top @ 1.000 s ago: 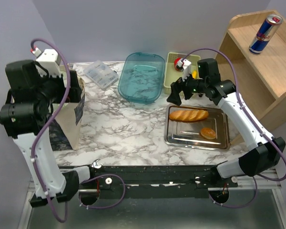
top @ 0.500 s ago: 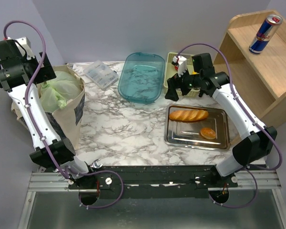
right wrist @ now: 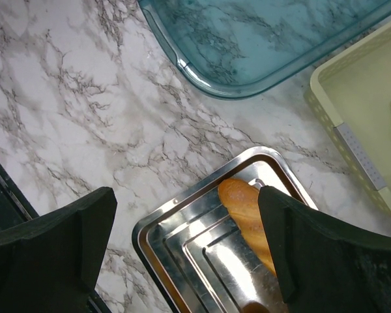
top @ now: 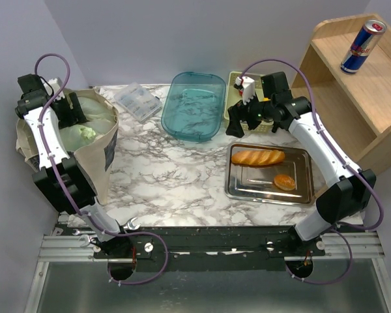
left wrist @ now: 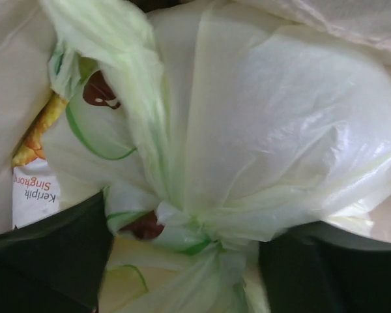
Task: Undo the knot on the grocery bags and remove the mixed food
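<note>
Sitting low in the left wrist view, the knot point(left wrist: 190, 233) of the pale green bag point(left wrist: 280, 130) lies just between the spread fingers of the left gripper point(left wrist: 182, 267), inside the beige tote point(top: 98, 163). Its twisted handle point(left wrist: 140, 111) runs upward, across the finger line. The right gripper point(right wrist: 189, 254), also spread, hangs well apart near the metal tray point(right wrist: 158, 216).
</note>
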`<act>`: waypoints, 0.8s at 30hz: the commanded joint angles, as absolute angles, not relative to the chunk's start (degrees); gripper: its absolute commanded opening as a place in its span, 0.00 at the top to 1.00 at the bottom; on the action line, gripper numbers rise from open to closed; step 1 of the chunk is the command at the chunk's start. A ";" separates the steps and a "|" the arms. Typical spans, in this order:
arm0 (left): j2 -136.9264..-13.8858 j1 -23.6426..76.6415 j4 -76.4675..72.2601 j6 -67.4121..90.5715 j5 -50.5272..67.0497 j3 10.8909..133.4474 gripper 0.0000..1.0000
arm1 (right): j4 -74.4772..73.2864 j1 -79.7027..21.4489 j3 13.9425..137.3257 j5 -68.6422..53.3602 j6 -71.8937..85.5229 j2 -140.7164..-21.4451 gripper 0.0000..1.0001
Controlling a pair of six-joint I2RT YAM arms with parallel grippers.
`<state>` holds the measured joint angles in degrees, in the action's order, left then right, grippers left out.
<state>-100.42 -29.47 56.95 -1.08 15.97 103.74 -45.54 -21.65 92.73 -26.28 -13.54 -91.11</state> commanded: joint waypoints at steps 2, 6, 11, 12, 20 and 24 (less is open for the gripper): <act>-98.58 -30.10 53.86 -4.12 18.77 102.39 0.49 | -46.10 -21.53 94.30 -24.94 -13.23 -91.67 0.00; -94.21 -30.36 54.18 -5.55 19.53 103.10 0.86 | -45.60 -21.54 93.57 -25.05 -13.07 -90.76 0.00; -90.97 -30.65 59.12 -6.48 20.96 109.57 1.00 | -45.21 -21.54 92.36 -25.52 -12.92 -89.66 0.00; -89.82 -30.66 59.81 -6.67 21.45 110.69 1.00 | -45.18 -21.53 92.27 -25.72 -12.85 -89.54 0.00; -85.98 -29.97 64.87 -5.54 27.10 128.54 1.00 | -44.25 -21.53 92.34 -27.35 -11.35 -88.44 0.00; -85.99 -26.26 65.65 -4.65 31.65 137.47 1.00 | -43.62 -21.53 92.72 -27.86 -10.17 -88.11 0.00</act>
